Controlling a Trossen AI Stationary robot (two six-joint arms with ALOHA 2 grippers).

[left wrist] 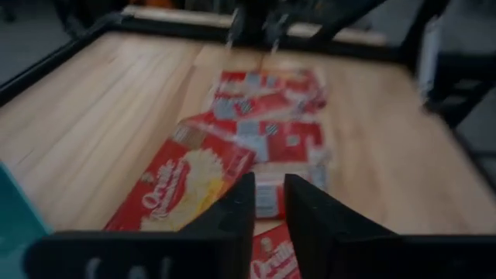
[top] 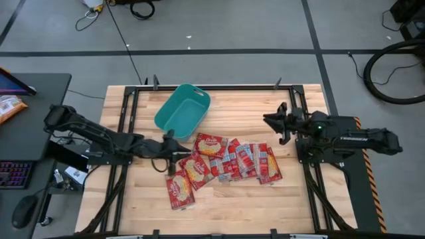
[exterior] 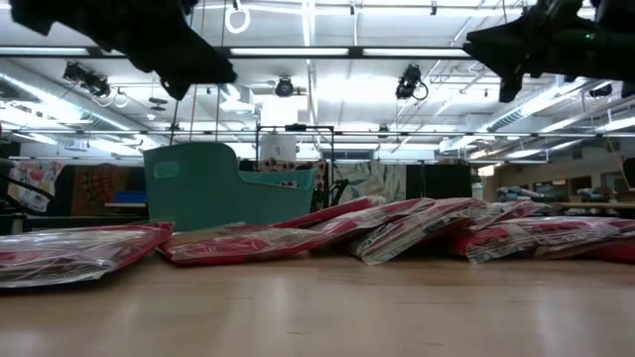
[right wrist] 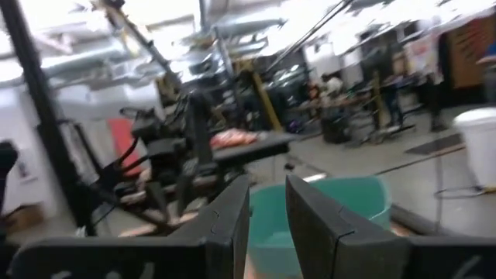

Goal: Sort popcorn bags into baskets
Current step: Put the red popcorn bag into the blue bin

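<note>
Left end effector (top: 174, 145), fingers slightly apart and holding nothing, hovers beside your popcorn bags (top: 226, 161).
Basket (top: 182, 110) looks empty; every bag remains on the worktop (top: 299, 199).

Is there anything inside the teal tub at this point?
From above, the teal tub shows only its bare floor; no popcorn bags are in it. They all lie on the table beside it. Nothing hides its interior.

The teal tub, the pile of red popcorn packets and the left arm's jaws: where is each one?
teal tub (top: 174, 118), high view, bare inner floor.
red popcorn packets (top: 211, 145), high view, cream patch of a top packet.
left gripper (left wrist: 269, 203), left wrist view, the gap midway between its fingertips.
</note>
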